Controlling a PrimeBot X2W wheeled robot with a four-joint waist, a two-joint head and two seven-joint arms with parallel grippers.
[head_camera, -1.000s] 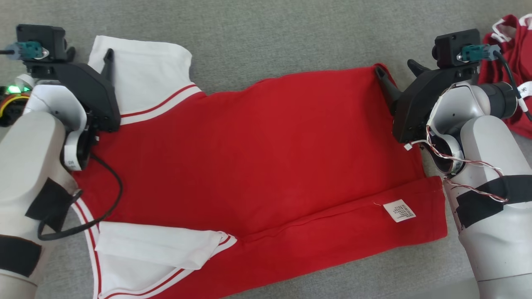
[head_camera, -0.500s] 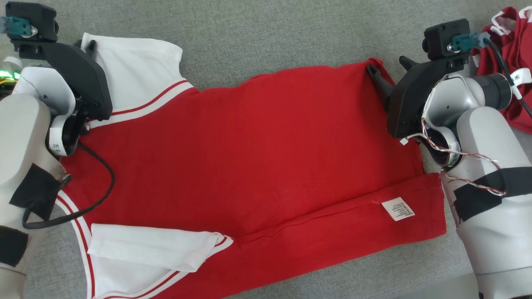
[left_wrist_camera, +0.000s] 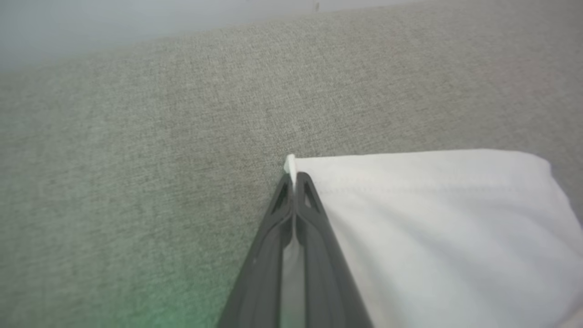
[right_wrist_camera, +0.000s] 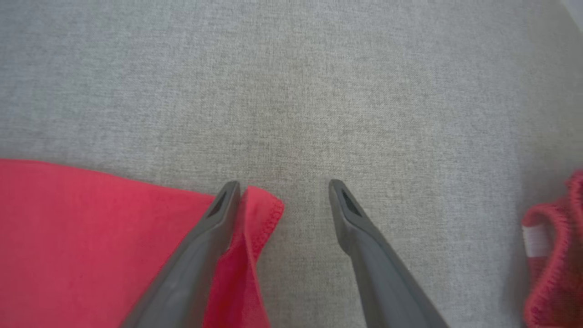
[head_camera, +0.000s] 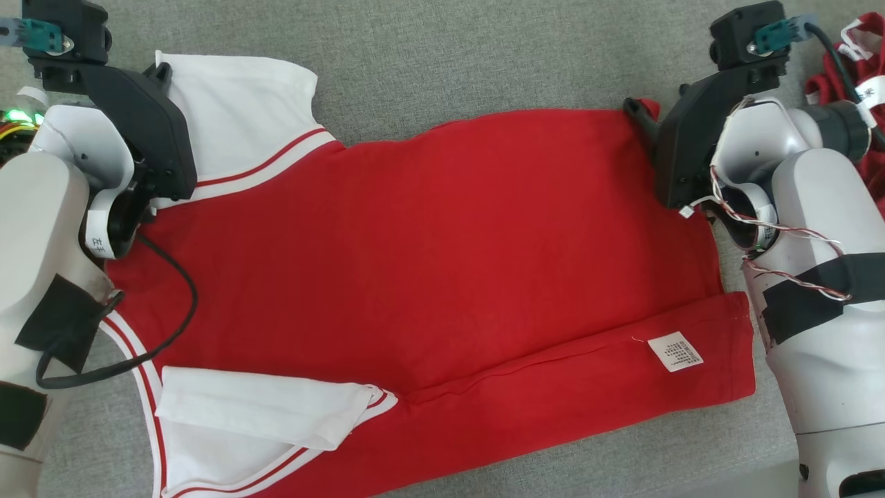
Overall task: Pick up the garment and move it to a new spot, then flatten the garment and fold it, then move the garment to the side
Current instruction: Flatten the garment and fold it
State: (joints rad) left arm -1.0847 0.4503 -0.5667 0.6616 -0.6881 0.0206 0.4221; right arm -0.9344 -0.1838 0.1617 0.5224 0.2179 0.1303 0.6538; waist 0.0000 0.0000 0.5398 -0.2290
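Note:
The garment (head_camera: pixel 429 256), a red shirt with white sleeves and red stripes, lies spread on the grey cloth surface. At the shirt's far left corner my left gripper (head_camera: pixel 160 69) is shut on the tip of the white sleeve (left_wrist_camera: pixel 432 218); a sliver of white cloth sticks out between the closed fingertips of the left gripper (left_wrist_camera: pixel 291 175). My right gripper (right_wrist_camera: pixel 282 191) stands open at the far right corner of the red hem (right_wrist_camera: pixel 262 214). Its left finger (right_wrist_camera: pixel 214 228) presses the cloth, and the corner's tip lies between the fingers.
A second red and white garment (head_camera: pixel 857 76) lies bunched at the far right, behind my right arm, with its edge (right_wrist_camera: pixel 553 255) near the right gripper. A white care label (head_camera: pixel 676 351) sits on the folded near strip. Bare grey surface (head_camera: pixel 470 55) stretches beyond the shirt.
My left gripper has shut on the white sleeve's corner. The head view has shifted a little. The right gripper has stayed open at the red corner.

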